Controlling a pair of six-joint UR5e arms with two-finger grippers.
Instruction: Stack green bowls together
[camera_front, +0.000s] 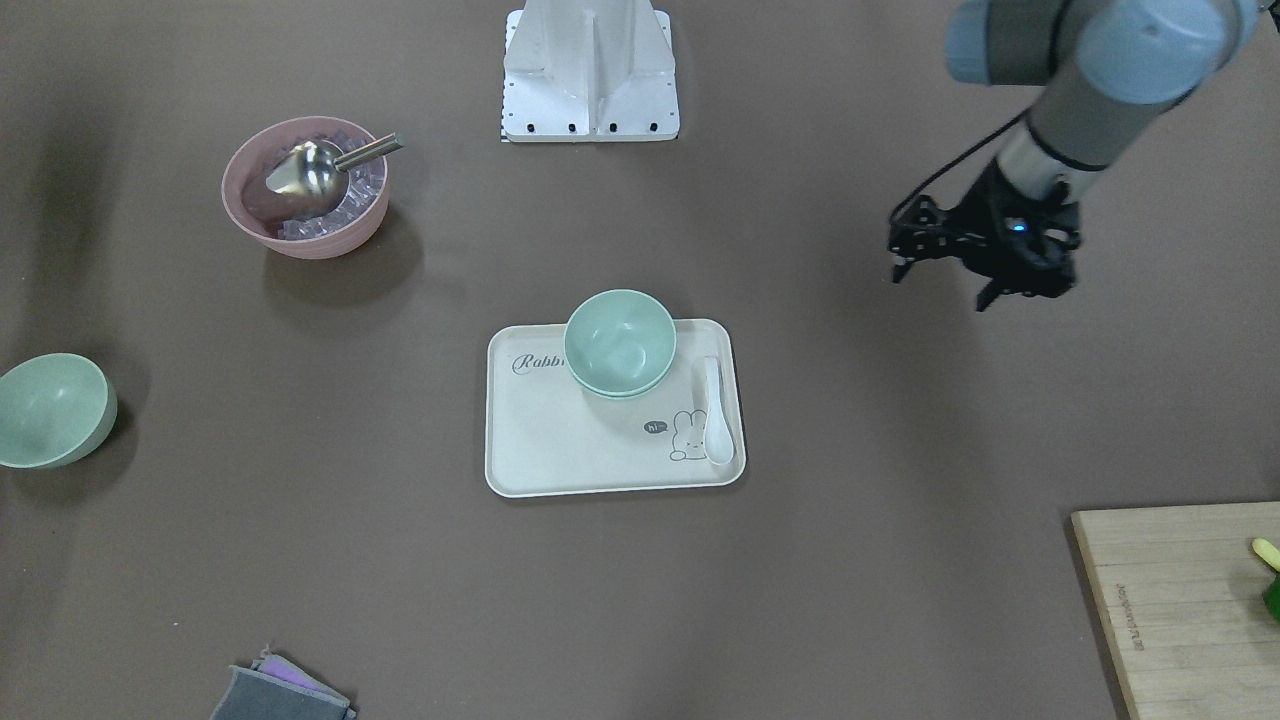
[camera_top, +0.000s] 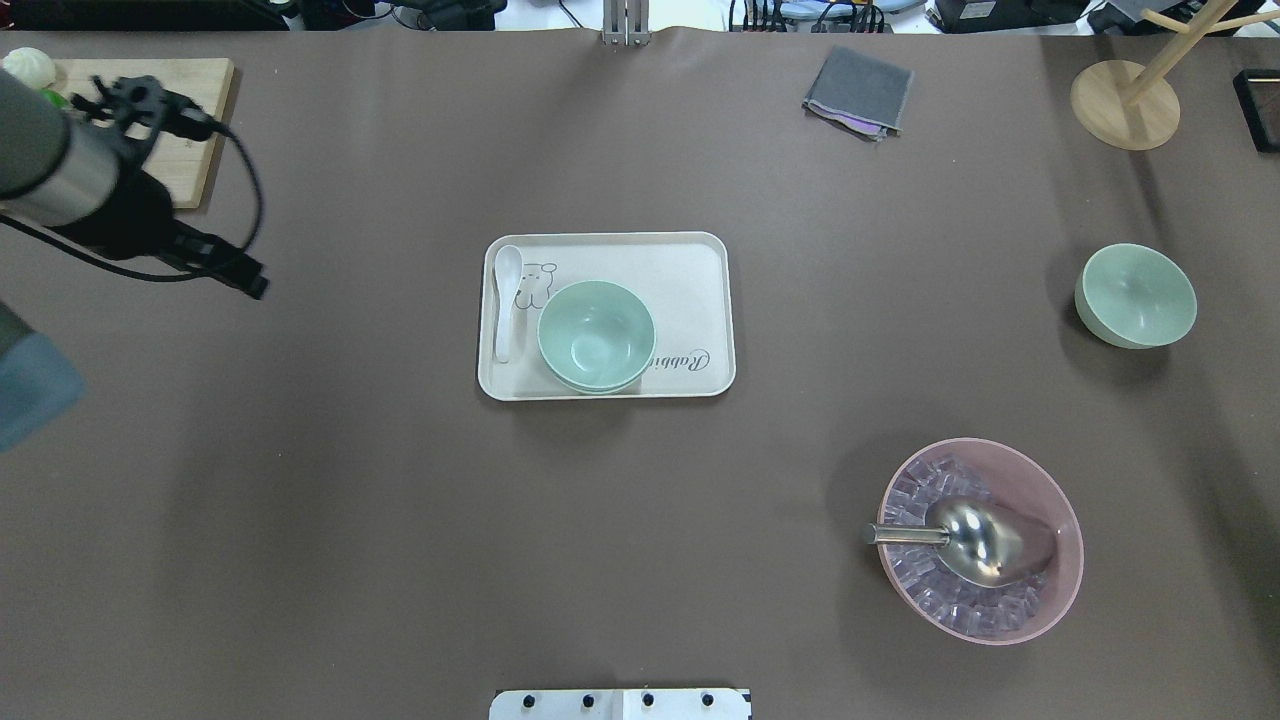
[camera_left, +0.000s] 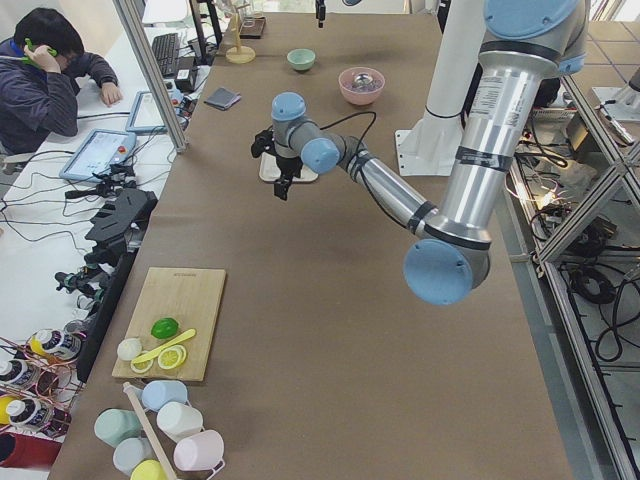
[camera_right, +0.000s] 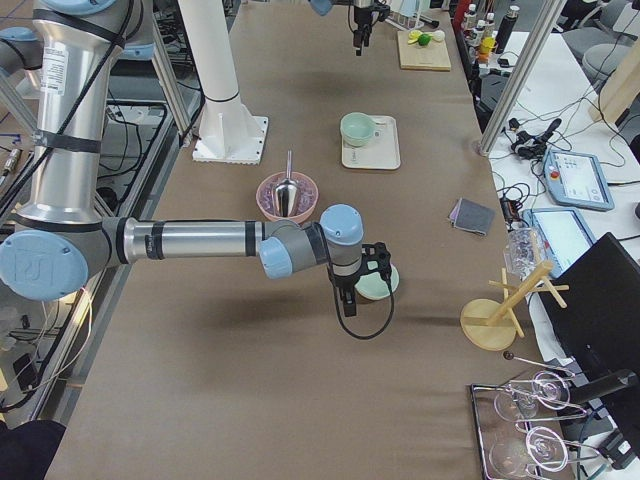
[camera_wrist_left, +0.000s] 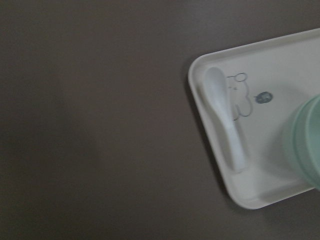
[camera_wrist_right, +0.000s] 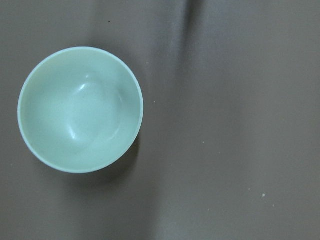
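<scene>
Two pale green bowls (camera_front: 620, 342) sit nested in a stack on the cream tray (camera_front: 560, 450), next to a white spoon (camera_front: 716, 410); the stack also shows in the overhead view (camera_top: 596, 335). The third green bowl (camera_top: 1137, 295) stands alone on the table on my right side, and shows in the left part of the right wrist view (camera_wrist_right: 80, 110). My left gripper (camera_front: 1025, 292) hangs empty above bare table, well off the tray, and looks open. My right gripper (camera_right: 347, 300) hovers just beside the lone bowl (camera_right: 377, 283). It is open.
A pink bowl (camera_top: 980, 540) with ice cubes and a metal scoop stands near my right. A wooden cutting board (camera_top: 190, 110) lies far left, a grey cloth (camera_top: 858, 92) and a wooden stand (camera_top: 1125, 100) at the far edge.
</scene>
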